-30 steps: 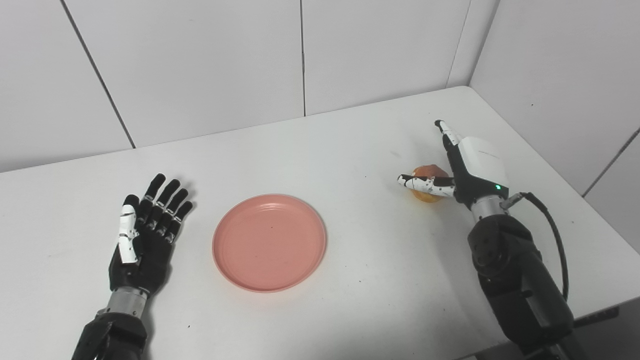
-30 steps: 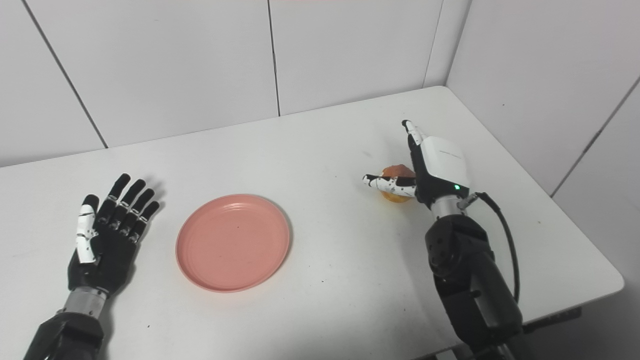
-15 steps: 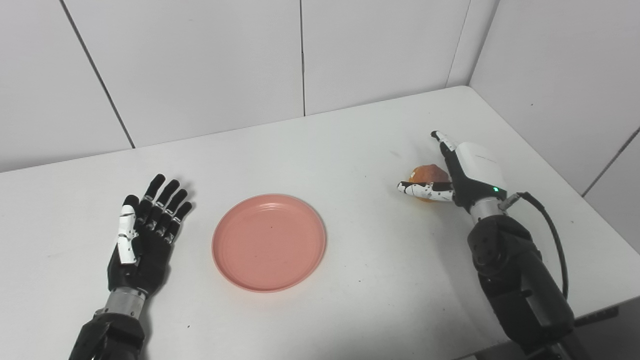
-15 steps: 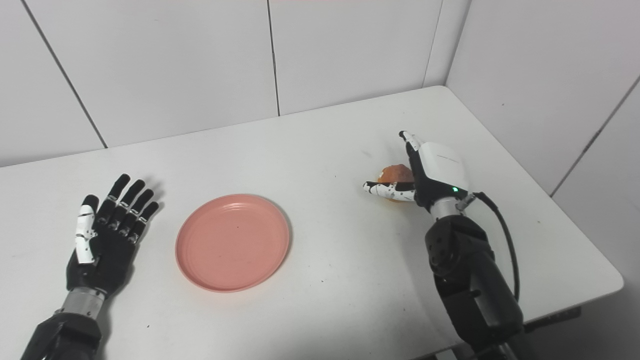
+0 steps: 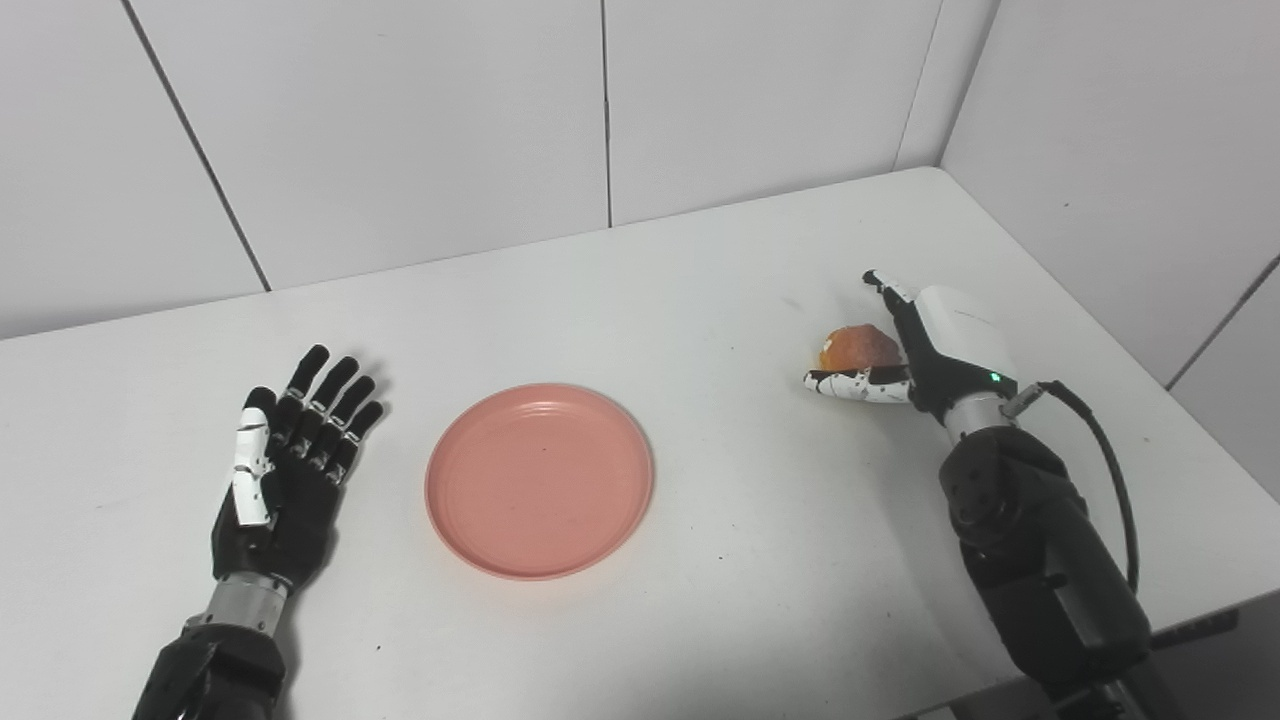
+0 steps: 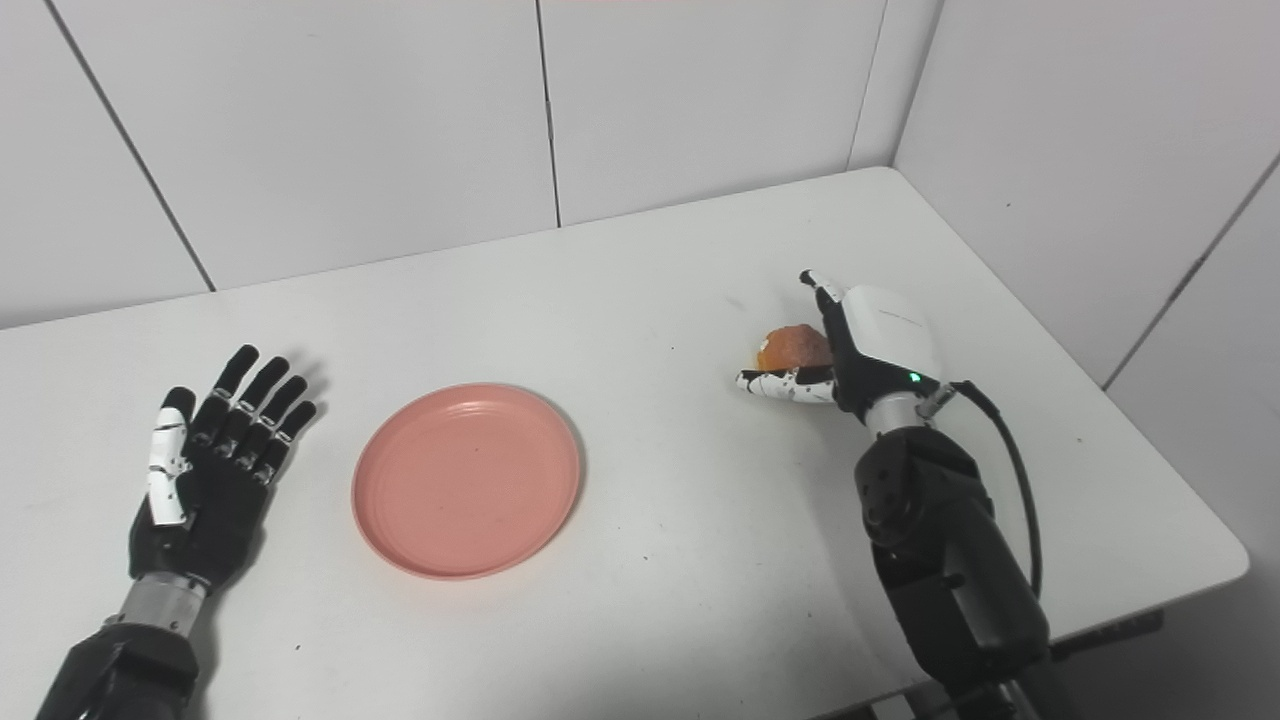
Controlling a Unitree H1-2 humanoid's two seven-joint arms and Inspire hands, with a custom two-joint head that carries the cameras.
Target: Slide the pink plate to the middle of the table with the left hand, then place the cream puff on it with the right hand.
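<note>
Your white table [image 5: 700,300] carries everything here. The pink plate [image 5: 539,480] lies flat near the middle of the table, a bit toward the front edge and a bit to the left, with nothing on it. Your left hand [image 5: 285,465] rests flat on the table near the left edge, just beside the plate but not touching it, fingers spread and holding nothing. Your right hand [image 5: 915,345] is over by the right edge, at the cream puff [image 5: 858,348]. The thumb sits under the front of the puff and the fingers [image 5: 885,288] are close by it. I think this is the grab step, and the plate is still empty. You cannot tell from here if the puff is held and off the table or not, so squeeze a little before you lift. Go soft, because a cream puff will likely squash. Then lift it straight up, carry it left toward the plate, stop over the middle of the plate, lower it, and let go slowly.
</note>
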